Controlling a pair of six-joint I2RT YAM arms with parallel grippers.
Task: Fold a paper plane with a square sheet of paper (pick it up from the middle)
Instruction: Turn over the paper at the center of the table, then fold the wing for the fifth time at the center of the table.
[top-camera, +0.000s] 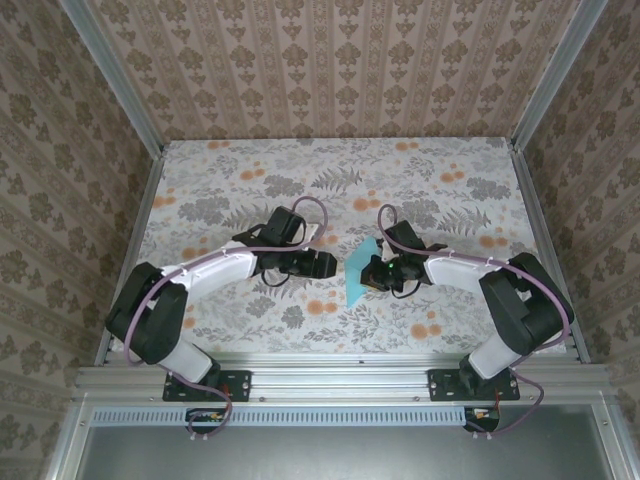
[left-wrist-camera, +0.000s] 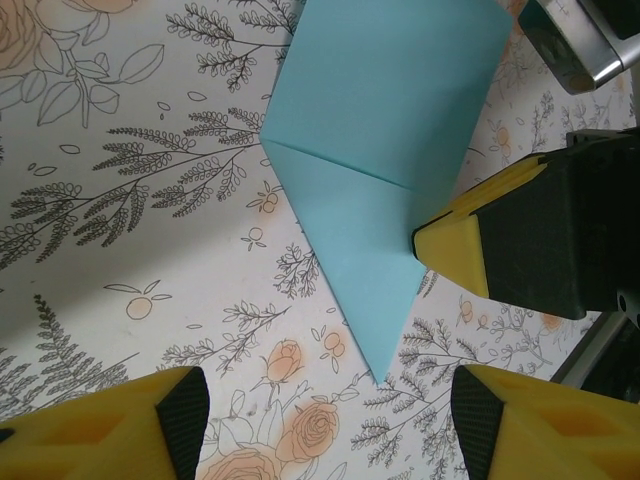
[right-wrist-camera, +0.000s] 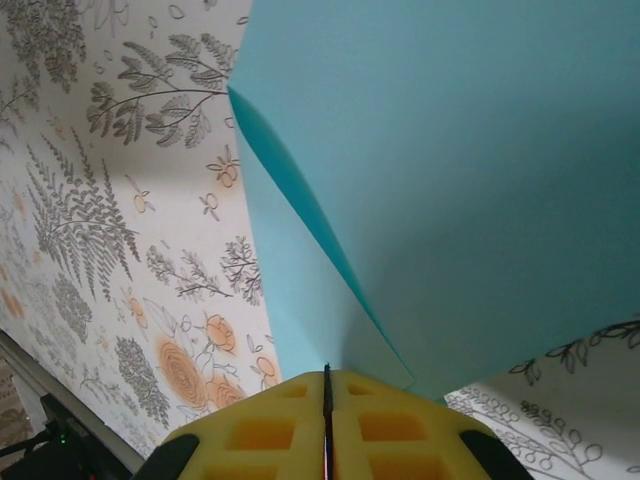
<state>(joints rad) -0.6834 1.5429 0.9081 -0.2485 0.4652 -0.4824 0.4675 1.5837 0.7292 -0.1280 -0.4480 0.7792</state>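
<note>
Crease across paper, left-wrist view

left arm, right arm: white shells, black joints, lilac cables; left hand, right hand: black, yellow pads

One folded turquoise sheet, one left arm, one right arm, one table.
</note>
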